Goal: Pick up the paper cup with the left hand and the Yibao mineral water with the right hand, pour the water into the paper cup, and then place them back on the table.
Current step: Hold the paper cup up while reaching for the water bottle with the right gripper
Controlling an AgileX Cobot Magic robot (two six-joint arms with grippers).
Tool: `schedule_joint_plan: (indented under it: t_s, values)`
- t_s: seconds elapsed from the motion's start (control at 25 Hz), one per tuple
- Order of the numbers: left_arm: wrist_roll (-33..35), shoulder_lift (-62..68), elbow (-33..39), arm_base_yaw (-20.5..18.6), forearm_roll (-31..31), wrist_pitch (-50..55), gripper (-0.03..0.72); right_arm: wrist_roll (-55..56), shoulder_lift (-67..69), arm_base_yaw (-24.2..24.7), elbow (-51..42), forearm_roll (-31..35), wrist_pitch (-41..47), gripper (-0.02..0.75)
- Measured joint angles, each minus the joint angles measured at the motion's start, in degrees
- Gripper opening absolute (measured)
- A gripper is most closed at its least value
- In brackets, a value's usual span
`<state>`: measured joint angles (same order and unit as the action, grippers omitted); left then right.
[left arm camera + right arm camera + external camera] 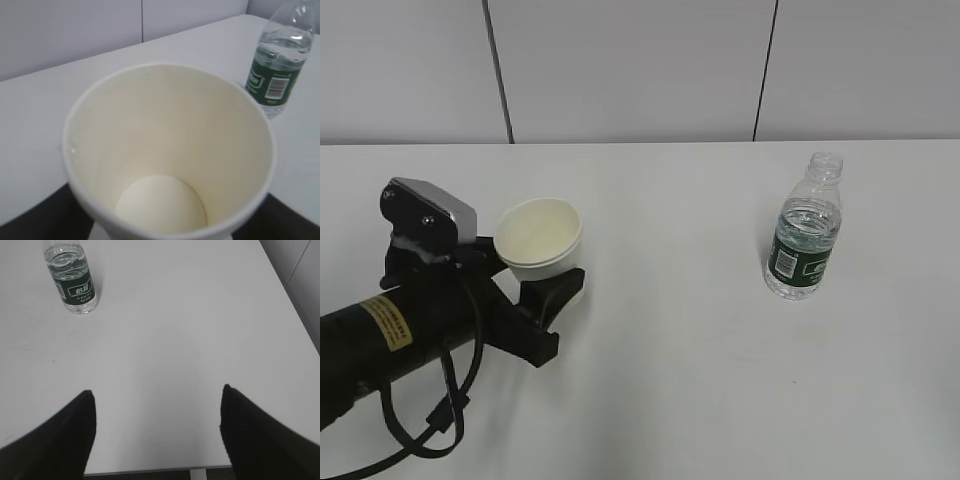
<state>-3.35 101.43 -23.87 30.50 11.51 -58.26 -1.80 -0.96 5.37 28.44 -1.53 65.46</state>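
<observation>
The paper cup (539, 238) sits between the left end effector's (525, 283) fingers, seemingly gripped; thin-walled and light, it needs gentle mid-wall pressure. Well right of it on the bench (670, 380) stands the Yibao mineral water (804, 232), untouched. The right end effector (157, 405) gapes wide, empty.

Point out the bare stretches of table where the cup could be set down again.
The widest free patch of the white table runs between the paper cup and the Yibao mineral water. The strip behind both, up to the wall, is also bare. It is crowded only at the left, where the left gripper sits around the cup. The right gripper hangs open over bare table.
</observation>
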Motion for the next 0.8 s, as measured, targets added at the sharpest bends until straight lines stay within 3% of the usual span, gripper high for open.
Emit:
schedule_joint_plan:
  t_s: [0.16,0.8]
  values:
    - [-0.11,0.00,0.00,1.58,0.06,0.49,0.467,0.00,0.00,0.00,0.00,0.00,0.00,0.571]
    - [-0.84,0.00,0.00,1.65,-0.18,1.26,0.465,0.00,0.11,0.00,0.10,2.19,-0.11,0.571]
